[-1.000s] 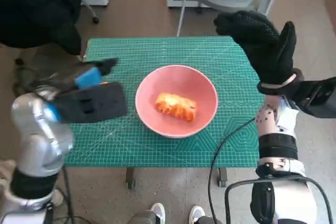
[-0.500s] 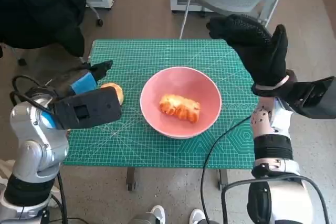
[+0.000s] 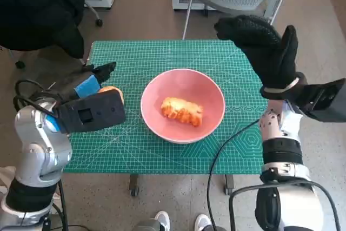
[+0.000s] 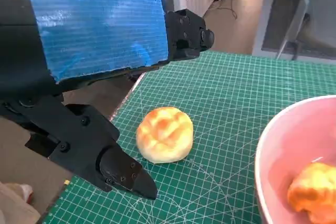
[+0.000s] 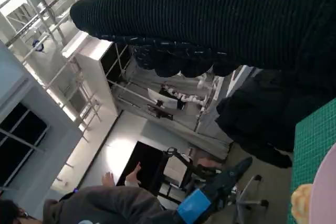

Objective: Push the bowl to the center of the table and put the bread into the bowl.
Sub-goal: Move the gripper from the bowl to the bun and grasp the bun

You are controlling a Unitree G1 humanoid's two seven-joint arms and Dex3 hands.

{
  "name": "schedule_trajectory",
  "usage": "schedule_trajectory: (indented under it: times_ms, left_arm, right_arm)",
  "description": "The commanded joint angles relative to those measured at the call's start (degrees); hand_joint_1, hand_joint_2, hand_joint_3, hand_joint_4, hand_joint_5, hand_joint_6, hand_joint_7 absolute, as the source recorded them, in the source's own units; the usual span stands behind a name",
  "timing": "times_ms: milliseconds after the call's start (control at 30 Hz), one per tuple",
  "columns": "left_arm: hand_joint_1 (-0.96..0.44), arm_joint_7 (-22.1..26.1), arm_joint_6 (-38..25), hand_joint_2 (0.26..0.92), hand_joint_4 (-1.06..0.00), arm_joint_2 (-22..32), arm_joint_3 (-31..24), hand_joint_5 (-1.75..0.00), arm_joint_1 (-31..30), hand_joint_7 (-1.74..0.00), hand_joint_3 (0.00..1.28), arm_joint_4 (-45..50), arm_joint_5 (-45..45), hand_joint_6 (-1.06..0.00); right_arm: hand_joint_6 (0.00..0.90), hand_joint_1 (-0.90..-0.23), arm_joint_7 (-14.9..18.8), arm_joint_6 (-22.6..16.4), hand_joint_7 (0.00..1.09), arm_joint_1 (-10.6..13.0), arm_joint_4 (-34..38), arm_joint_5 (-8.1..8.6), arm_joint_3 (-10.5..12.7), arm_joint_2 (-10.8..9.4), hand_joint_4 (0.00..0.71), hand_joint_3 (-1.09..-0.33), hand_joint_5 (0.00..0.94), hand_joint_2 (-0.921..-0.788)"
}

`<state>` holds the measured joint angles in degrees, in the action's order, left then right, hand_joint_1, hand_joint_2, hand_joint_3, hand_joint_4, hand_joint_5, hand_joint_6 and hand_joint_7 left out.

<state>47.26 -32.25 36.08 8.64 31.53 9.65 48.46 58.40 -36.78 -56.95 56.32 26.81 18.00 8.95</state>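
Step in hand — bread transfer. The pink bowl (image 3: 183,104) is judged already central on the green mat (image 3: 227,63); one long bread piece (image 3: 181,110) lies inside it. A round bun (image 4: 165,134) is seen just beside the left hand (image 3: 91,101), between its spread fingers (image 4: 121,169), untouched — nothing held. The next move calls for closing on that bun. The right hand (image 3: 265,47) is raised beyond the bowl's far side, fingers extended, empty.
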Motion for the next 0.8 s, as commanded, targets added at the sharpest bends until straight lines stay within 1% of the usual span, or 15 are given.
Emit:
schedule_trajectory:
  times_ms: [33,433,633,667,733,767,800]
  left_arm:
    - [-0.33,-1.5,0.8,0.645,0.00,0.9,1.1,0.00,-0.5,0.00,0.01,-1.2,-0.4,-0.08]
    - [-0.36,-3.9,1.4,0.648,0.00,1.2,2.7,0.00,-0.5,-0.01,0.01,-3.7,0.2,-0.09]
    - [-0.41,-6.2,1.7,0.660,0.00,1.1,3.2,0.00,-0.6,0.00,0.01,-5.6,0.5,-0.09]
    - [-0.42,-7.2,1.9,0.663,0.00,0.9,3.3,0.00,-0.6,0.00,0.01,-5.9,0.7,-0.09]
    - [-0.45,-11.0,3.0,0.679,0.00,0.3,3.2,0.00,-1.2,-0.01,0.02,-5.9,1.2,-0.09]
    - [-0.46,-15.7,4.9,0.691,0.00,-0.1,2.9,0.00,-2.3,-0.01,0.02,-5.9,1.8,-0.09]
    - [-0.49,-19.0,6.2,0.706,0.00,-0.3,2.8,0.00,-3.0,-0.01,0.02,-5.8,2.1,-0.10]
  right_arm:
    - [0.326,-0.721,0.4,0.5,0.00,0.3,0.3,-0.23,0.1,0.5,0.338,-0.853,0.000,-0.921]
    - [0.326,-0.725,0.4,0.2,0.00,0.3,0.3,-0.26,0.1,0.5,0.338,-0.853,0.000,-0.921]
    - [0.326,-0.725,0.6,-0.1,0.00,0.3,0.4,-0.30,0.1,0.6,0.338,-0.853,0.000,-0.921]
    - [0.326,-0.725,0.6,0.0,0.00,0.3,0.4,-0.28,0.1,0.6,0.338,-0.853,0.000,-0.921]
    - [0.326,-0.726,0.6,0.2,0.00,0.3,0.2,-0.19,0.1,0.6,0.338,-0.854,0.000,-0.921]
    - [0.325,-0.728,0.7,0.3,0.00,0.3,0.2,-0.11,0.1,0.6,0.337,-0.854,0.000,-0.921]
    - [0.325,-0.731,0.8,0.4,0.00,0.3,0.2,-0.07,0.1,0.6,0.337,-0.854,0.000,-0.921]
